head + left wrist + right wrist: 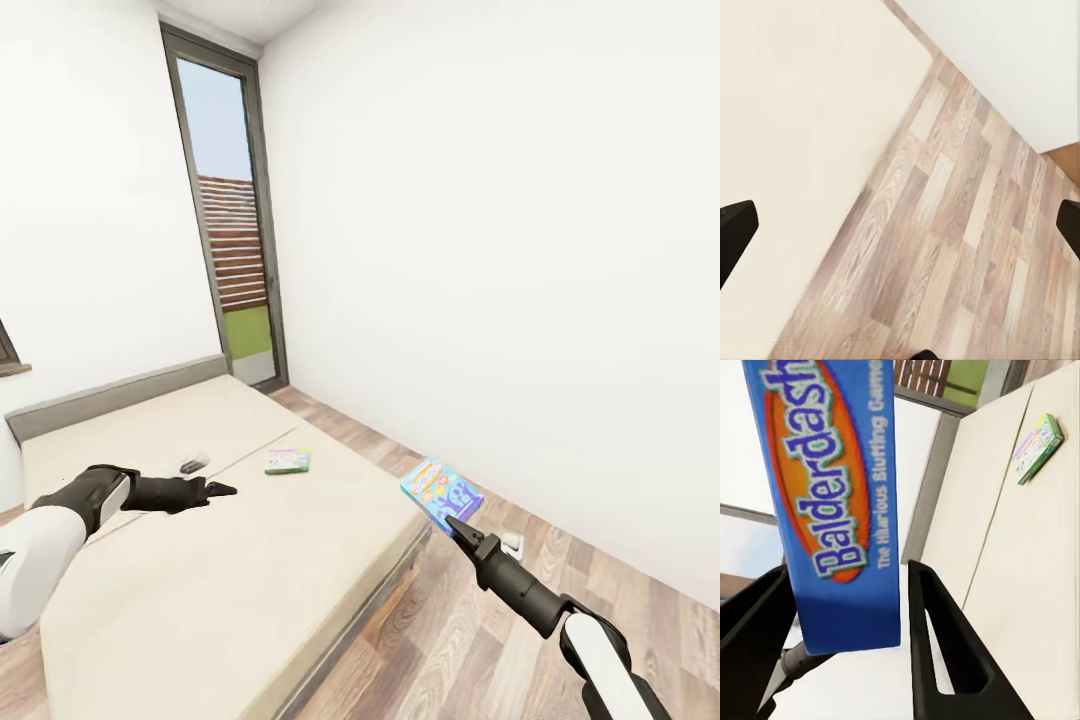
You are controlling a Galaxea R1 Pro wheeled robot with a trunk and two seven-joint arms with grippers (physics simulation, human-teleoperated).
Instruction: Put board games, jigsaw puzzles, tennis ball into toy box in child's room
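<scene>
My right gripper (456, 524) is shut on a small blue board game (441, 492) and holds it in the air past the bed's foot corner, above the wood floor. In the right wrist view the blue box (840, 502) reads "Balderdash" and stands between the two dark fingers (945, 652). A green-edged board game (288, 459) lies flat near the middle of the beige bed (200, 580); it appears too in the right wrist view (1039, 446). My left gripper (215, 490) hovers open over the mattress, its fingers (735, 232) spread wide with nothing between them.
The grey headboard (110, 398) runs along the left wall. A tall dark-framed window (228, 220) stands in the corner. White walls close in on the right. The small dark object (192, 463) beside my left gripper and the small white one (513, 545) beside my right are parts of my own arms.
</scene>
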